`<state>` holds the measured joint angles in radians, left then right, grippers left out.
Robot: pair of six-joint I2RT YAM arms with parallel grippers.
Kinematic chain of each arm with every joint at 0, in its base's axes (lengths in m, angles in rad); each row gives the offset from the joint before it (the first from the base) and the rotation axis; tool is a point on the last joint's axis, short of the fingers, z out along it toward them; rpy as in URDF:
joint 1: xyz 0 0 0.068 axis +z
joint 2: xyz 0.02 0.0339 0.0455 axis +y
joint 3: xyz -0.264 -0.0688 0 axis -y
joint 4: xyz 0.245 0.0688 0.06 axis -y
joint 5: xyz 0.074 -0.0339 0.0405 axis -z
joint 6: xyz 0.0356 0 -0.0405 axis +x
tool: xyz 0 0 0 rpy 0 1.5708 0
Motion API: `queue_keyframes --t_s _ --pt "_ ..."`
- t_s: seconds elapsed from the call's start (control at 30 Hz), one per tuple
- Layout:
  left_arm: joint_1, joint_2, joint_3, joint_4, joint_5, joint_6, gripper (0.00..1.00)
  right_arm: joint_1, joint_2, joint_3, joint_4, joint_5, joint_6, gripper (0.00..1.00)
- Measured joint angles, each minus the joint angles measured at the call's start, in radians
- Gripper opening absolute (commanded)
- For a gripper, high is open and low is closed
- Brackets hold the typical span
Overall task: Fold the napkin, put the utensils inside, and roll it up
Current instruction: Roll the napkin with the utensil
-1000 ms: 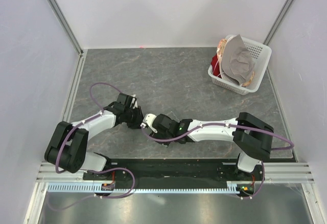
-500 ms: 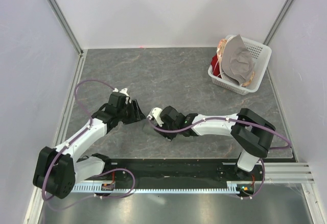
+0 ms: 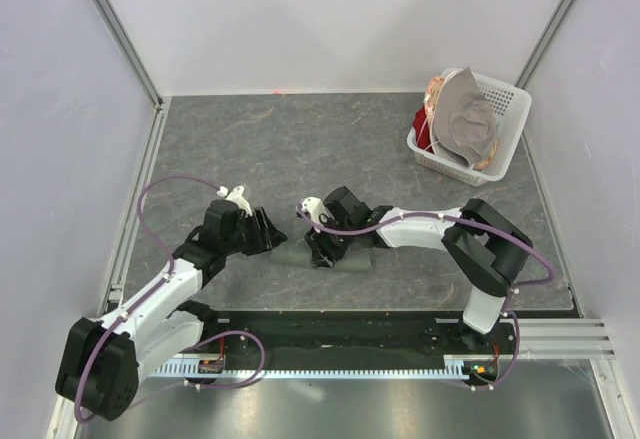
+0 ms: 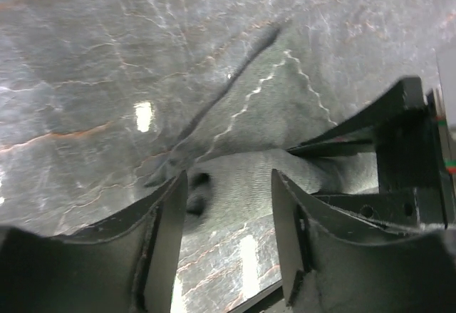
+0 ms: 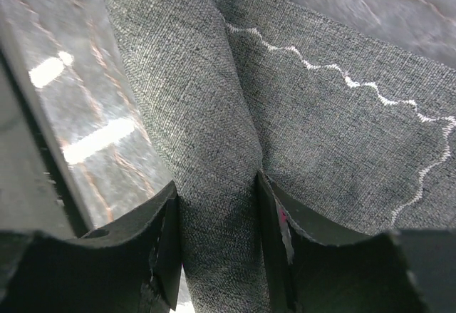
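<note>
- one napkin [image 3: 290,256], partly rolled with a flap still lying flat, lies on the table [image 3: 300,149] near its front edge, between the two arms.
- its long axis runs left to right in the top view, the right end dipping slightly nearer.
- two grippers: the left gripper [image 3: 274,239] stands astride the roll's left end, jaws apart and loose.
- the right gripper [image 3: 320,251] is clamped across the roll's middle, cloth filling its jaws.
- one white basket [image 3: 510,94] with one paler cloth [image 3: 465,119] and other things sits far right, well apart.
</note>
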<state>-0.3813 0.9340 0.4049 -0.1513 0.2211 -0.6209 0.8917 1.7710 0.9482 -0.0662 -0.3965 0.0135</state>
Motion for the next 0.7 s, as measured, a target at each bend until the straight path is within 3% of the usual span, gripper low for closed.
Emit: queue_keyframes --t_s 0.33,0.5,0.7 --pt "0.000 0.116 -0.021 0.051 0.015 -0.038 0.22 -0.054 0.060 0.040 0.001 -0.165 0.040 0.50" --pt "0.000 0.180 -0.021 0.048 -0.003 -0.045 0.06 -0.066 0.066 0.042 0.002 -0.193 0.051 0.55" --pt "0.000 0.289 0.039 0.018 -0.002 -0.044 0.04 -0.061 0.043 0.053 -0.041 -0.164 0.060 0.68"
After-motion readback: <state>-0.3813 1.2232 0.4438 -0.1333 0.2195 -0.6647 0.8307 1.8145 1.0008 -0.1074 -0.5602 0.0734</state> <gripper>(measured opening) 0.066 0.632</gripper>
